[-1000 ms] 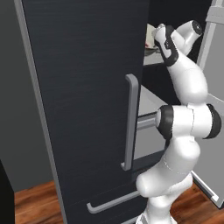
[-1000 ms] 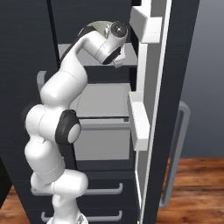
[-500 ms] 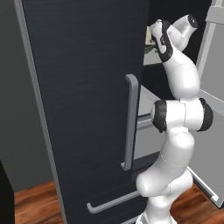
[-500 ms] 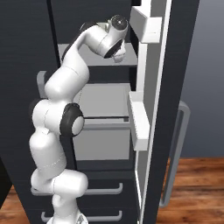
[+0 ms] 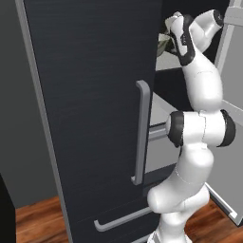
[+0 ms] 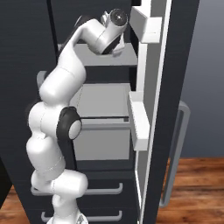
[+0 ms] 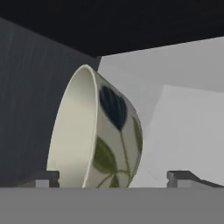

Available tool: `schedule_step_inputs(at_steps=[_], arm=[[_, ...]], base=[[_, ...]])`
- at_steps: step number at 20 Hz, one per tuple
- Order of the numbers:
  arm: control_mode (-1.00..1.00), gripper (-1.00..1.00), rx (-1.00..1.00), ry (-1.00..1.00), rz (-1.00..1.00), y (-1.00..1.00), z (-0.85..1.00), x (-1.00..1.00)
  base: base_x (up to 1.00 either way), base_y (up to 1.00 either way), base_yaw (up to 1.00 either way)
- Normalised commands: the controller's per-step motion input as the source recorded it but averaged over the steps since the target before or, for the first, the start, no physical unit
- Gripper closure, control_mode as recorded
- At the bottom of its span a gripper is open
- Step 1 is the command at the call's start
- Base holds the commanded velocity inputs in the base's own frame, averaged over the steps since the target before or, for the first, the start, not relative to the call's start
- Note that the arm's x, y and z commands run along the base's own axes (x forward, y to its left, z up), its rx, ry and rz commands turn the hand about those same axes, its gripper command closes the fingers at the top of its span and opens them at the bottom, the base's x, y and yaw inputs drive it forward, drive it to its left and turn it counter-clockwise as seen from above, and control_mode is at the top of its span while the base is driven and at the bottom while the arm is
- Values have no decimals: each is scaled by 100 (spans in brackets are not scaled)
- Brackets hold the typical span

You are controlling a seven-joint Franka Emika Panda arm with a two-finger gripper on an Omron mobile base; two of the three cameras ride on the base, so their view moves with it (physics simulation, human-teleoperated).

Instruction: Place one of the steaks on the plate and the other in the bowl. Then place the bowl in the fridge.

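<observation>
Bowl (image 7: 94,135) first: it sits on a pale shelf (image 7: 188,131) inside the fridge (image 5: 90,95), up in the compartment behind the open door, and in the hand view its rim faces sideways because the camera is rolled (whether a steak lies inside cannot be told from this angle). From the left base view a sliver of the cream-green bowl shows just past the edge of the shut door, beside the wrist.

The gripper (image 7: 113,177) has its fingertips spread wide, one on each side of the bowl's lower wall, and neither seems to press on it; the bowl looks released.

The step in hand appears to be letting go and backing out. To do it well, the jaws should stay fully apart and the hand should draw straight back along its own axis, so that neither fingertip (image 7: 41,178) catches the rim and tips or drags the bowl. The open door's inner bins (image 6: 142,26) stand close by the wrist in the right base view, so the elbow wants a clean line out.
</observation>
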Motion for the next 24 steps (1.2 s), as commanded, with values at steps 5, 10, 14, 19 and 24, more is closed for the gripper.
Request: schedule_step_inputs(at_steps=[5, 10, 14, 19, 24], arm=[[-100, -100, -7, -32, 0, 90, -53, -100], [-100, -100, -13, -24, 0, 88, -64, -100], [-100, -100, 4, -19, -4, 19, 49, -100], [-100, -100, 21, -6, -1, 0, 90, -100], [-100, -100, 30, 22, 0, -16, 73, -100]], base=[[0, 0, 0], [0, 0, 0], [0, 0, 0], [0, 0, 0], [0, 0, 0]])
